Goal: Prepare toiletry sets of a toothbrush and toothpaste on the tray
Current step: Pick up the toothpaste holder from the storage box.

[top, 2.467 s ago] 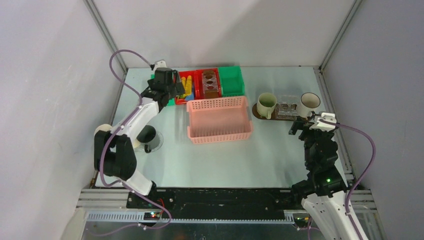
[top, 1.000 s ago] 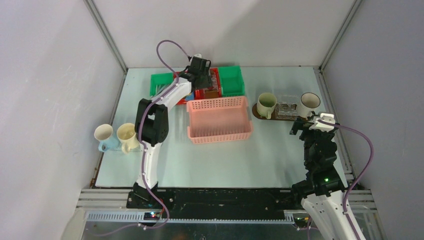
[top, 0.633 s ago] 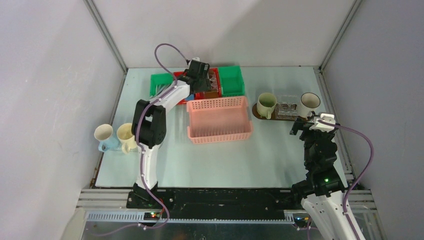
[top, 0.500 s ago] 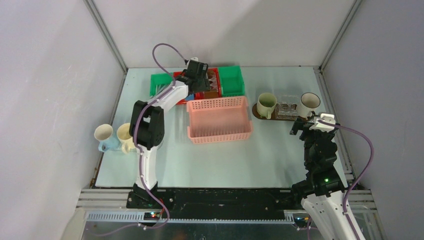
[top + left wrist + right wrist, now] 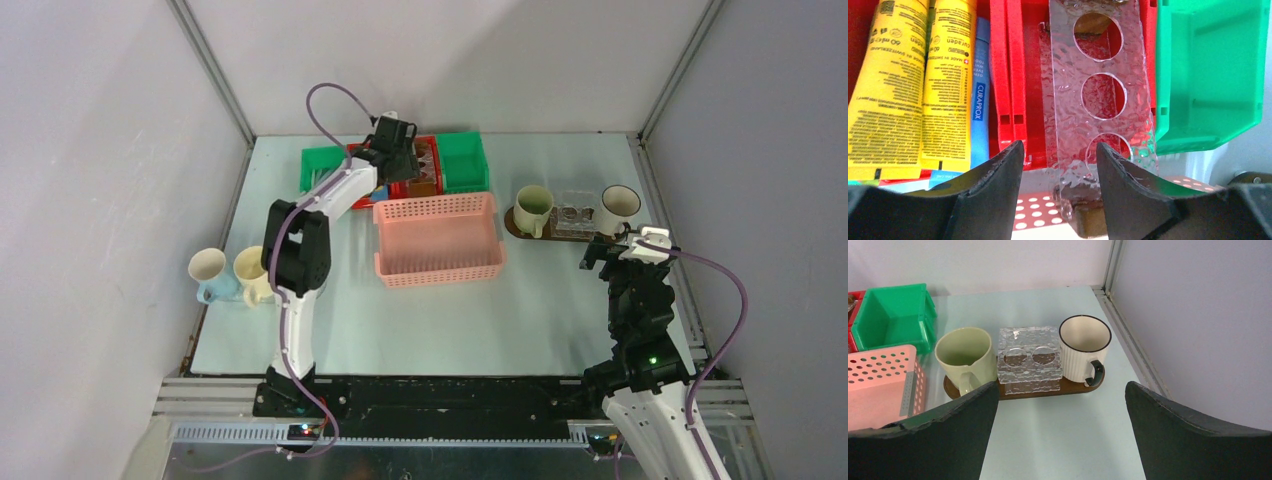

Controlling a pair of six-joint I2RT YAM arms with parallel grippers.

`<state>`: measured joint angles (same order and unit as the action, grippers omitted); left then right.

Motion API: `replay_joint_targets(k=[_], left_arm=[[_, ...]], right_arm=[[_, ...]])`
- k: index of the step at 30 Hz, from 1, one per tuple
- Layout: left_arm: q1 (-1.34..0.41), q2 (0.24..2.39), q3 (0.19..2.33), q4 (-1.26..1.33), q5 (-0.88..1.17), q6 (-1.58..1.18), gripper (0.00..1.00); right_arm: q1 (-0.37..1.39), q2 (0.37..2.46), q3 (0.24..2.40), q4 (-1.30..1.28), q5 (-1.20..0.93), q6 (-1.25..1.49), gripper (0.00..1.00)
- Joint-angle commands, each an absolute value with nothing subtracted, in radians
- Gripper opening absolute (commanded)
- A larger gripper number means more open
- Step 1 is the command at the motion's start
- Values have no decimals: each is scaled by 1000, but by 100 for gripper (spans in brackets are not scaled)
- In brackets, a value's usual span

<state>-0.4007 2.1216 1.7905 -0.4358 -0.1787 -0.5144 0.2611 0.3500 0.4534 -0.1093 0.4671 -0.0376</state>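
Left arm is stretched to the far side of the table, its left gripper [image 5: 1058,150] hanging over a red plastic bin [image 5: 998,60]. The black fingers [image 5: 998,175] stand partly apart with nothing between them; below the gap lies a clear, rippled plastic strip with three round holes [image 5: 1068,100]. In the red compartment just left of it lie two yellow toothpaste tubes [image 5: 893,85] side by side, with a blue tube [image 5: 980,95] touching them. A green plastic bin [image 5: 1208,75] sits to the right of the strip. A pink lattice basket [image 5: 438,240] stands just in front of the bins. The dark brown oval wooden tray [image 5: 1083,386] lies at the far right of the table and carries a pale green mug [image 5: 962,356], a clear rippled two-hole block [image 5: 1029,360] and a white ribbed mug with dark rim and handle [image 5: 1083,347], in a row. The right gripper [image 5: 1062,390] hovers near the tray, jaws spread wide, holding nothing. A white mug [image 5: 207,268] and a cream mug [image 5: 252,268] stand together at the table's left edge.
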Motion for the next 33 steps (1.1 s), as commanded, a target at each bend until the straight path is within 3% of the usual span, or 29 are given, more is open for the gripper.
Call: replay_joint_targets(k=[1,8,11,18,22,33], left_arm=[[-398,2172,1868,-459,-150,-492,61],[-400,2228,1914,-495,-123,-489,59],[-400,2230,1923,-509,-139,-481,53],[-399,2179,1900,-454,-127,-489,15],[-399,2122,1873,-397,-117,-501,2],[-399,1950,1780,-264,-125,-532,0]], right_arm=[[257,342,451,-61,461,-50,100],[258,344,450,-59,462,-51,99],[258,344,449,-59,462,-53,99],[256,341,449,-58,463,-53,100],[255,340,450,-59,464,-55,99],[256,329,450,-58,461,-52,100]])
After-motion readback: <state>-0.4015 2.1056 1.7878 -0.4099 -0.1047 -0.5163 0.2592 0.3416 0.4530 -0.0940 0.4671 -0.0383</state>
